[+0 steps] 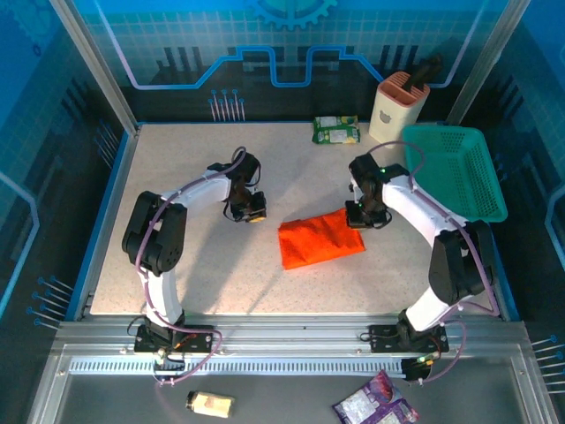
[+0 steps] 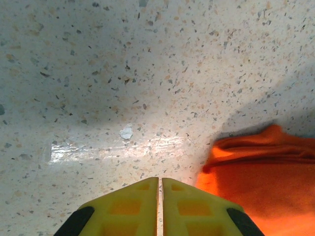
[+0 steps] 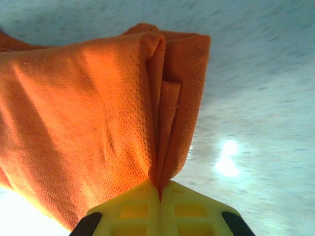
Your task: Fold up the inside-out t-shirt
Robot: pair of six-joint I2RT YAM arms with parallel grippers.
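Note:
The inside-out t-shirt (image 1: 320,239) lies folded into a compact orange rectangle at the middle of the table. My right gripper (image 1: 357,215) is at its far right corner, shut on a pinch of the t-shirt's cloth (image 3: 98,108), whose layers run up from between the yellow fingers (image 3: 128,209). My left gripper (image 1: 255,215) hovers just left of the t-shirt, shut with nothing between its yellow fingers (image 2: 130,206). The t-shirt's near edge (image 2: 261,167) sits to the right of them on the speckled tabletop.
A teal mesh basket (image 1: 459,172) stands at the right edge behind my right arm. A beige knife block (image 1: 397,108) and a green packet (image 1: 336,130) sit at the back. Below the table's front rail lie a purple packet (image 1: 375,409) and a small yellow item (image 1: 212,405).

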